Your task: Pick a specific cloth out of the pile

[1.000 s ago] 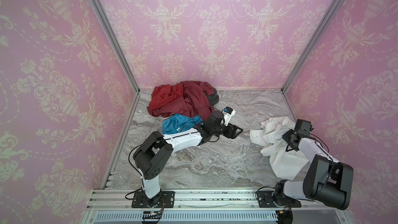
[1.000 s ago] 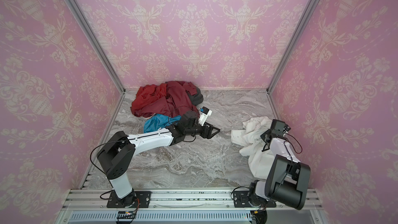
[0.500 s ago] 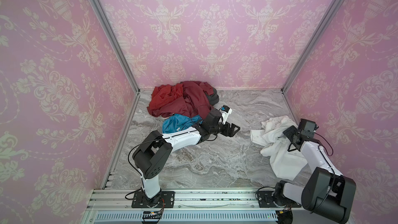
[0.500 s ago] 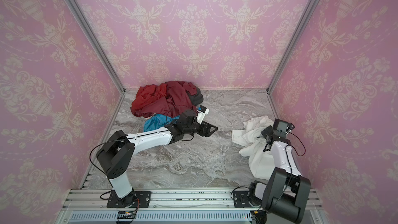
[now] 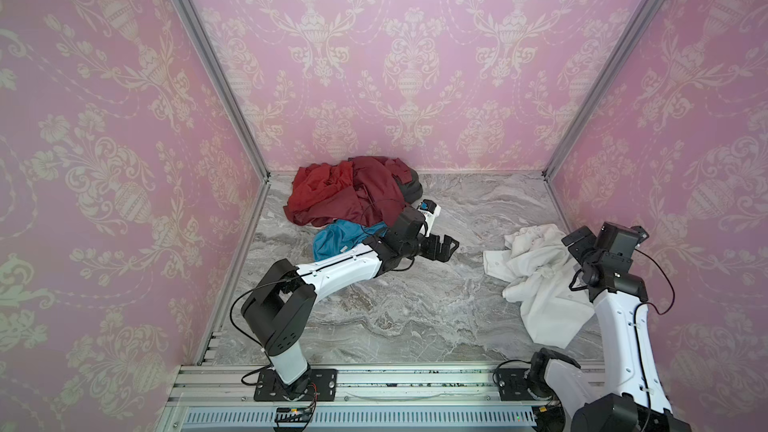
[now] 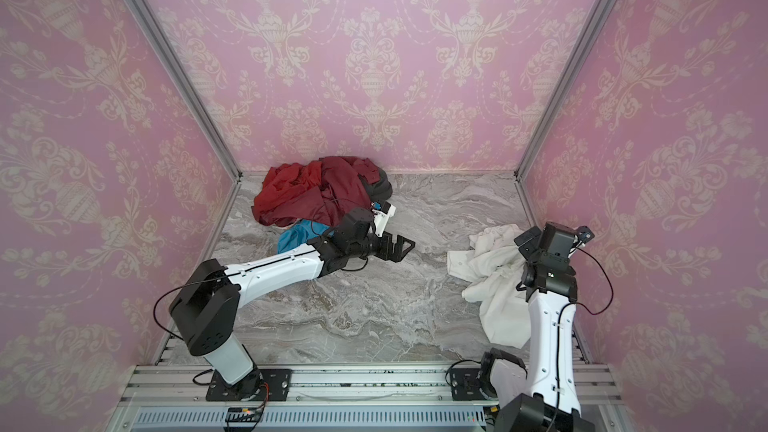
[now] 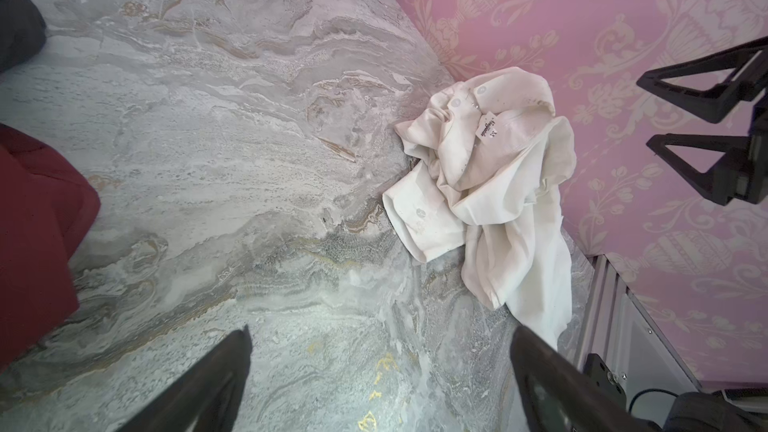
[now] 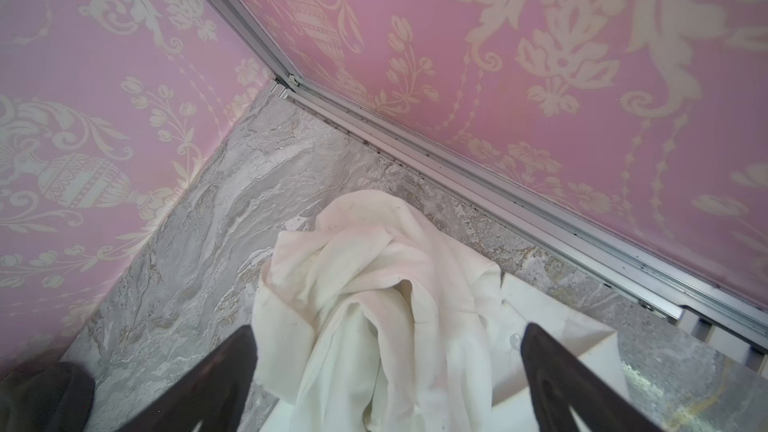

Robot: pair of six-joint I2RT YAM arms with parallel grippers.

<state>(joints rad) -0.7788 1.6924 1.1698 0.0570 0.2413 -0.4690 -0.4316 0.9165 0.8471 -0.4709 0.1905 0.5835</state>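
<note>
Bare marble tabletop (image 5: 415, 317) separates the pile (image 5: 345, 197) (dark red, a blue shirt (image 5: 336, 238) at its near edge) from the cloth (image 5: 536, 280), which lies well to the pile's right. Its tag (image 7: 487, 128) bears unreadable script. It is crumpled, white and buttoned. Beside the pile, the left gripper (image 5: 444, 248) gapes empty. So does the right gripper (image 5: 578, 243), over the cloth.

One sewn-in label, barely legible

On the cloth (image 7: 498, 201), a small white tag (image 7: 487, 128) sits at its neck opening beside two buttons, seen from the left wrist; it carries dark cursive script and a tiny mark beneath, both too small to read.
</note>
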